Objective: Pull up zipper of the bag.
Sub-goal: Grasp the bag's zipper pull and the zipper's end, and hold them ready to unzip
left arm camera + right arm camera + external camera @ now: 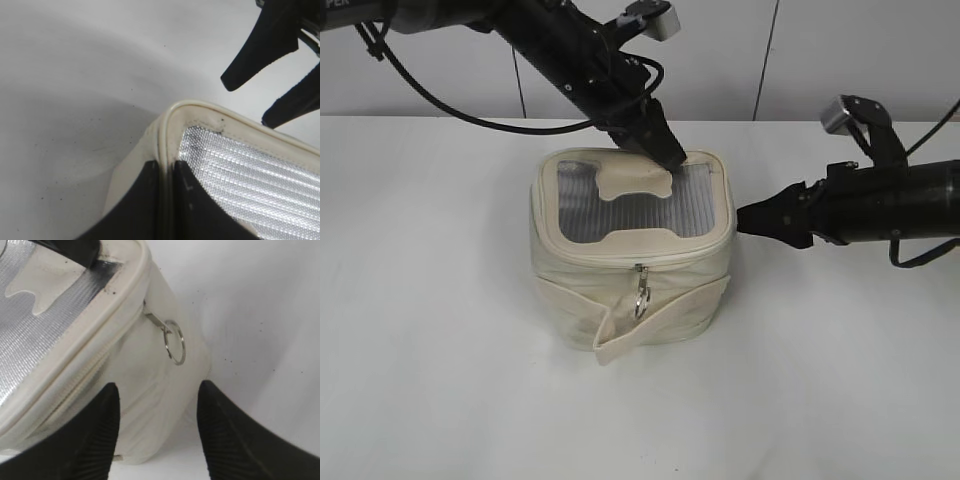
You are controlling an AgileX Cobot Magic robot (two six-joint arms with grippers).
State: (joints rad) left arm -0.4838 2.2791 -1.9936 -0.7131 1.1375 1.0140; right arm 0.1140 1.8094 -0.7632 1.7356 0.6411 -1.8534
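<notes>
The cream-white bag [620,300] stands mid-table, with a grey mesh top and a cream patch. The zipper [650,261] runs round its top rim. A silver ring pull [640,292] hangs at the front. My left gripper [665,150] is shut on the bag's back rim [167,150], one finger on each side of it [167,167]. My right gripper [745,218] is open and empty, just right of the bag. In the right wrist view its fingers [157,387] frame the bag's side wall, below a ring pull [175,342] and the zipper track [90,367].
The white table [430,330] surrounds the bag. A loose cream strap end [620,338] sticks out at the bag's lower front. The right gripper's fingers [247,102] show beyond the bag's corner in the left wrist view.
</notes>
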